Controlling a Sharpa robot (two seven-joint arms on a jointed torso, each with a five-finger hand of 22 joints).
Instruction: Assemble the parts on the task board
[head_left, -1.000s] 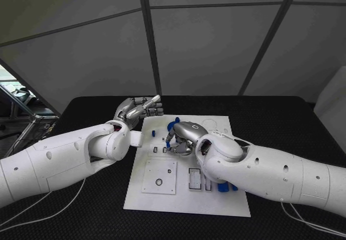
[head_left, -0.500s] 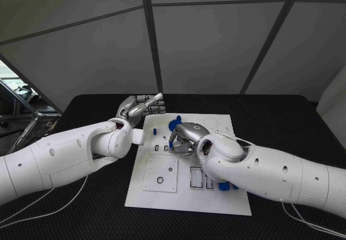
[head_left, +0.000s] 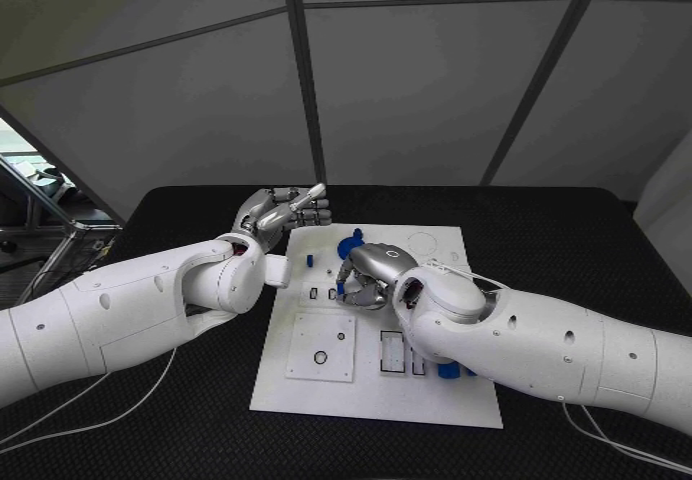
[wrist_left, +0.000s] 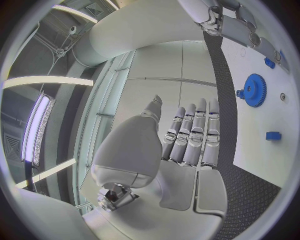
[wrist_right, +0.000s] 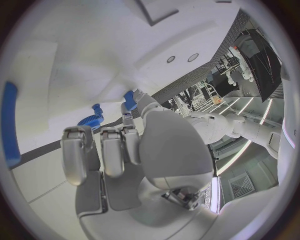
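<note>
The white task board lies in the middle of the black table. My right hand hangs over its far half with fingers curled down at the small slots. It pinches a small blue part at its fingertips. A blue gear stands just beyond that hand and is seen again as the blue gear and the blue gear. My left hand is raised off the board's far left corner, fingers straight and side by side, holding nothing.
A small blue peg stands near the board's left edge. More blue parts lie by my right forearm at the board's near right. A square inset plate with holes sits on the board's near left.
The whole picture has shifted slightly. Both hands keep their places relative to the board.
</note>
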